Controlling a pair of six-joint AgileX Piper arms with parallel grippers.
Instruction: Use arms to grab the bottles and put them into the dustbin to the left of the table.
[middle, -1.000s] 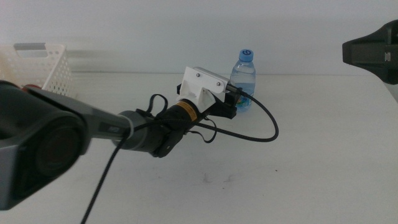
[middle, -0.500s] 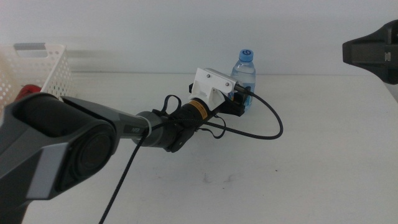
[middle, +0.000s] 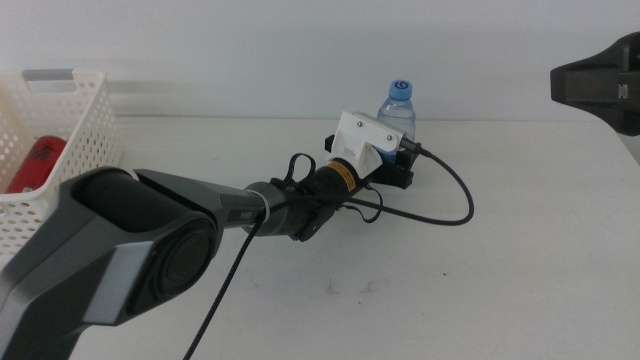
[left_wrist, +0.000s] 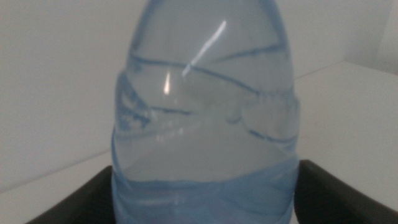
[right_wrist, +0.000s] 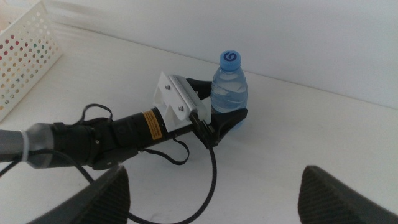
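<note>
The small clear water bottle (middle: 398, 108) with a blue cap stands upright at the back middle of the white table (middle: 500, 270). My left gripper (middle: 403, 168) reaches in from the left with its white wrist box. Its open jaws sit on either side of the bottle's lower body, as the right wrist view (right_wrist: 227, 117) shows. In the left wrist view the bottle (left_wrist: 205, 118) fills the picture between the jaws. The red soda can (middle: 36, 165) lies in the white dustbin (middle: 85, 115) at the left. The yellow tea bottle is out of view. My right gripper (middle: 598, 85) hangs open and empty at the upper right.
A black cable (middle: 455, 205) loops from the left wrist over the table to the right of the arm. Small dark scuff marks (middle: 350, 288) lie on the tabletop near the front. A pale wall rises behind the table.
My left arm has stretched forward and to the right, bringing its jaws from beside the water bottle to around it. The red can now shows in the dustbin. The right gripper has not moved.
</note>
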